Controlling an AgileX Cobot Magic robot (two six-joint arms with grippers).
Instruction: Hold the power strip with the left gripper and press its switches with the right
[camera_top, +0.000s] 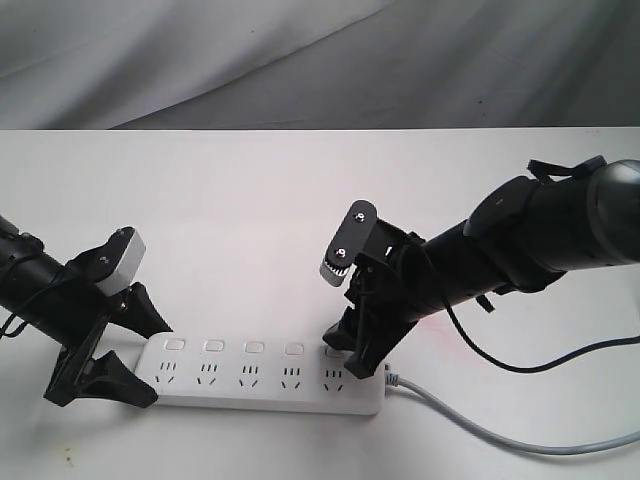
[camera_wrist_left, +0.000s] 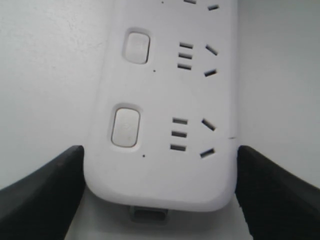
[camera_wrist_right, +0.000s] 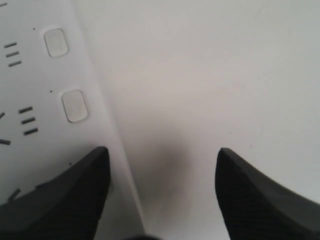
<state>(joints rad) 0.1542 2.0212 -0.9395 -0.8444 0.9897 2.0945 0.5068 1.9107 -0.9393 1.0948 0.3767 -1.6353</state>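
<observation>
Left gripper (camera_top: 155, 362): my two broad, matte-black pointed fingers are clamped across the rounded end of the power strip (camera_top: 265, 385), a smooth white plastic bar lying flat on the white table (camera_top: 250, 220). Right gripper (camera_top: 352, 355): my jaws are spread, one textured finger over the bar's far end beside its switches (camera_top: 253, 347), which are small rounded squares, the other over bare table. A grey cord (camera_top: 480, 425) and a black cable (camera_top: 520, 368) trail nearby.

A plain white table (camera_top: 300, 200) runs back to a creased grey cloth backdrop (camera_top: 300, 60) behind it.
</observation>
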